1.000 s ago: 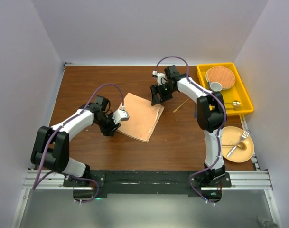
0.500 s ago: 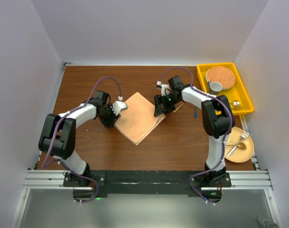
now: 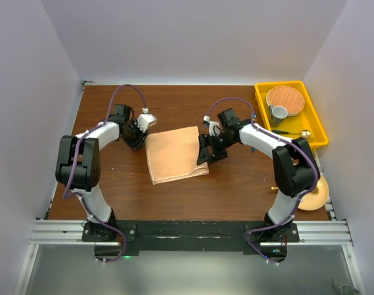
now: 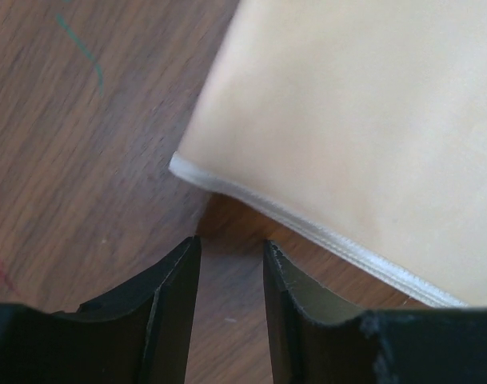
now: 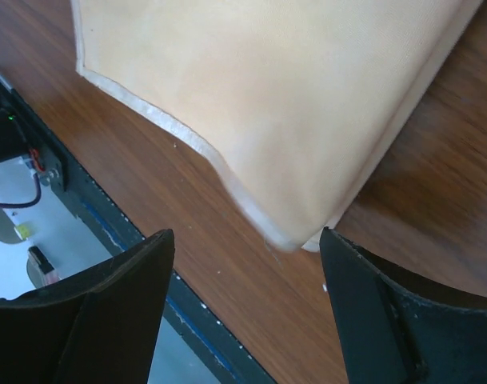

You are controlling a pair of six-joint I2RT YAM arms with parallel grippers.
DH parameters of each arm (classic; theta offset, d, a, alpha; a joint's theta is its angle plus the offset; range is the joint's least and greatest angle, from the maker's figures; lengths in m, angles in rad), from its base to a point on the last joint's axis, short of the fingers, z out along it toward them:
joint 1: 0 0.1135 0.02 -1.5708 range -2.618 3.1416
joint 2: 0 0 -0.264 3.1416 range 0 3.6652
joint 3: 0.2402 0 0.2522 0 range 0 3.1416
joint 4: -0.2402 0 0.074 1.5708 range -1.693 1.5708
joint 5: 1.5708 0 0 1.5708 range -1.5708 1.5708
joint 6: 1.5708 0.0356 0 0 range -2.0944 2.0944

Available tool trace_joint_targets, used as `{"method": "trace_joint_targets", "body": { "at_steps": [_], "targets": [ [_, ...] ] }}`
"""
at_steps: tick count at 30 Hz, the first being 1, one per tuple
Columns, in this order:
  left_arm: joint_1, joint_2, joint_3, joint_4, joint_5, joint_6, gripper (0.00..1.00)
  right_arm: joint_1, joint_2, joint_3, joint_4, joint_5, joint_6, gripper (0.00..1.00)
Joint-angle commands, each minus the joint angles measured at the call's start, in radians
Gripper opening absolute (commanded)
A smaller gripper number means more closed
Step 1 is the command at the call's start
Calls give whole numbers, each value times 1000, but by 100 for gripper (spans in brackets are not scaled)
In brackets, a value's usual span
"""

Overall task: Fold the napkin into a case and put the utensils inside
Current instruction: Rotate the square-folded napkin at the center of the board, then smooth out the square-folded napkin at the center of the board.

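With the napkin (image 3: 176, 153) lying folded mid-table (image 3: 236, 184), we should pinch deep before the next fold: our left gripper (image 4: 231, 246), narrowly parted and empty, takes the far-left corner just ahead, while our right gripper (image 5: 247, 240), spread wide and empty, takes the right-hand corner.

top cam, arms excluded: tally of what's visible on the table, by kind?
napkin: 1
yellow tray: 1
plates: 2 (wood-toned plate in the tray, pale plate partly behind the right arm)
cup: 1
utensils in view: at least 3 (spoon in the tray, blue utensil by the right arm, handle end left of the pale plate)
Total: at least 8
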Motion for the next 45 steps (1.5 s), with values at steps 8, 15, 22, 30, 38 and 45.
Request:
{"method": "trace_joint_targets", "body": {
  "at_steps": [8, 15, 22, 30, 38, 45],
  "targets": [
    [46, -168, -16, -69, 204, -88, 42, -48, -25, 13, -20, -17, 13, 62],
    [34, -294, -80, -99, 338, -129, 42, -48, 23, -7, 43, -21, 76, 45],
    [32, -351, -99, -113, 330, -132, 42, -48, 61, -19, 28, -20, 76, 23],
    [23, -386, -106, -116, 358, -155, 41, -50, 44, 16, -43, -61, 81, 0],
    [-17, -366, -103, -107, 372, -187, 41, -50, 75, -23, -17, -107, 125, 0],
    [-22, -372, -108, -86, 418, -242, 41, -48, 101, -31, -35, -71, 88, 0]
  ]
}}
